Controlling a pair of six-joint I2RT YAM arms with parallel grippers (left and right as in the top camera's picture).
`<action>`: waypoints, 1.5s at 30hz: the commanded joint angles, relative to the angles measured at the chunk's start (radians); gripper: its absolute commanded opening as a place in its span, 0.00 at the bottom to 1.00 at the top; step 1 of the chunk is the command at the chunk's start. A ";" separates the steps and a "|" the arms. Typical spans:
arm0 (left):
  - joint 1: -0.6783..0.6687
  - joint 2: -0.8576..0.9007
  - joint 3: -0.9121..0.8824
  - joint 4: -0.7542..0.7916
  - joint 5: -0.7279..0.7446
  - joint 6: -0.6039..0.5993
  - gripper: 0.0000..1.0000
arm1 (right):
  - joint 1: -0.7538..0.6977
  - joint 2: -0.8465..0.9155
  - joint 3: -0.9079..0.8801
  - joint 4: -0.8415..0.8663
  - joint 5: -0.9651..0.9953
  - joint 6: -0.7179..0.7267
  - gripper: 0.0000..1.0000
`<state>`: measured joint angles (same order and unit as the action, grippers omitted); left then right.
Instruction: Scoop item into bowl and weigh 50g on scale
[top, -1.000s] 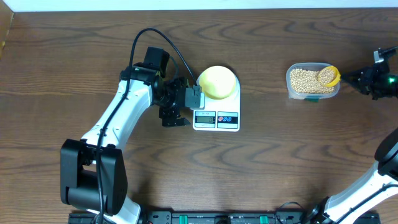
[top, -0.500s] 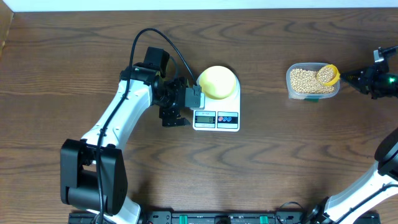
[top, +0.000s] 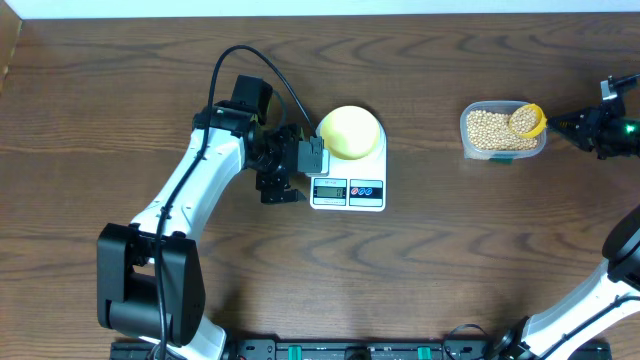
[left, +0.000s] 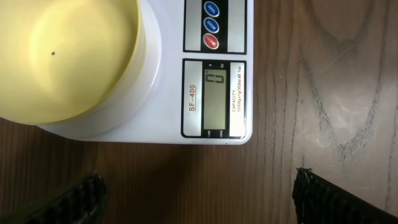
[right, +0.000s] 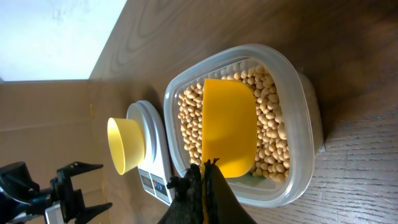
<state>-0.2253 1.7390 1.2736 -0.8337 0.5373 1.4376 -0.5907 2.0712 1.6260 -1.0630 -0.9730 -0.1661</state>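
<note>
Atop rectangular white scale (left: 163, 81), smooth round bowl (left: 68, 59)

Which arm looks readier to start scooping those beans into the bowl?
Right. The right gripper is shut on the yellow scoop, which lies on the beans in the clear container. The left gripper hangs open by the scale and bowl, far from the beans.

Left end effector (left: 199, 186) spread, right (right: 200, 182) pinched.
</note>
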 joint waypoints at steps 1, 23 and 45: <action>-0.002 0.005 -0.008 -0.005 0.016 0.007 0.97 | -0.004 0.009 -0.005 -0.005 -0.028 -0.021 0.01; -0.002 0.005 -0.008 -0.005 0.016 0.007 0.98 | -0.004 0.009 -0.005 -0.053 -0.111 -0.041 0.01; -0.002 0.005 -0.008 -0.005 0.016 0.007 0.98 | 0.038 0.009 -0.005 -0.047 -0.244 -0.042 0.01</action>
<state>-0.2253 1.7390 1.2736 -0.8337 0.5377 1.4376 -0.5808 2.0712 1.6260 -1.1130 -1.1549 -0.1894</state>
